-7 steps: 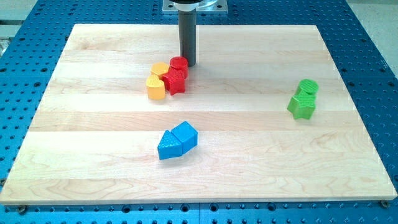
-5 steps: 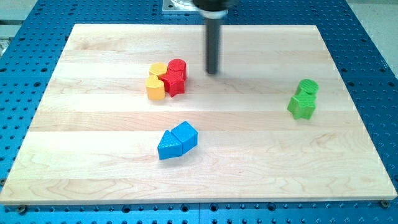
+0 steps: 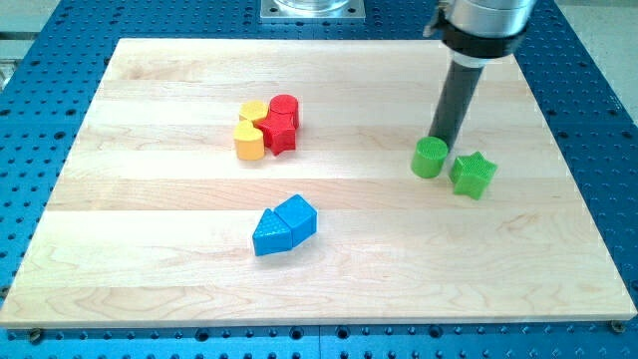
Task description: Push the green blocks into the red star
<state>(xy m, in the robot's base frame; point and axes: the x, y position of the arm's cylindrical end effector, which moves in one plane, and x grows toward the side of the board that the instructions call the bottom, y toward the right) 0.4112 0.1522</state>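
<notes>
Judging progress, little is finished: the green plastic star (image 3: 473,174), just to the view's right of and below my tip (image 3: 445,138), and the green plastic cylinder (image 3: 430,157), touching my tip on its lower side, both lie well apart from the red plastic star (image 3: 278,131) far to the view's left. My tip is a bare rod, grasping nothing. Nearer the view's bottom, two blue plastic blocks (image 3: 283,225) lie clear of the route. Beside the target crowd a red plastic cylinder (image 3: 285,106) and two yellow plastic blocks (image 3: 249,131).
</notes>
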